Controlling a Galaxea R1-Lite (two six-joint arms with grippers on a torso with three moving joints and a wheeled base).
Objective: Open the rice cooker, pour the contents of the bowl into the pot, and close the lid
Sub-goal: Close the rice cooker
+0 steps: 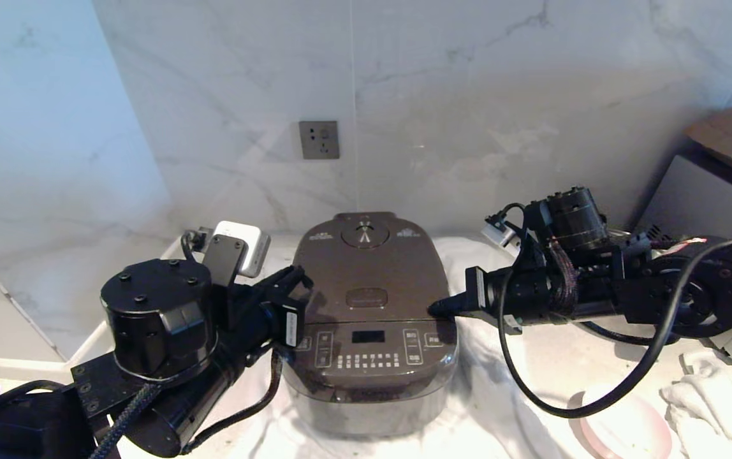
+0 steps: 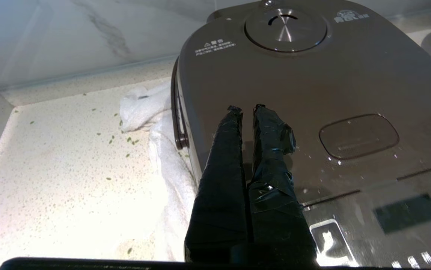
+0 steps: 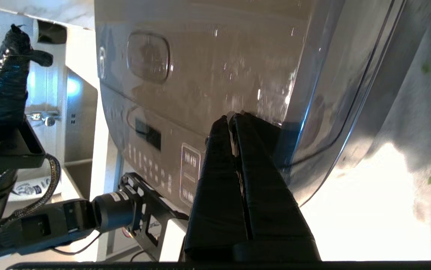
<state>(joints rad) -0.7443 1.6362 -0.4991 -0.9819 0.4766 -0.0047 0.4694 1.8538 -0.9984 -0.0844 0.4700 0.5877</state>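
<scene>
The dark-brown rice cooker stands mid-counter with its lid down, so the pot is hidden. My left gripper is shut and empty, its taped fingertips over the lid's left part, beside the oblong button. My right gripper is shut and empty, its tip at the cooker's right edge, by the seam between lid and front panel. The pale pink bowl sits at the near right behind a cable. Its contents cannot be made out.
A white towel lies under the cooker. A crumpled white cloth is at the far right, below a grey appliance. A white camera is mounted on the left arm. Green bits dot the counter left of the cooker.
</scene>
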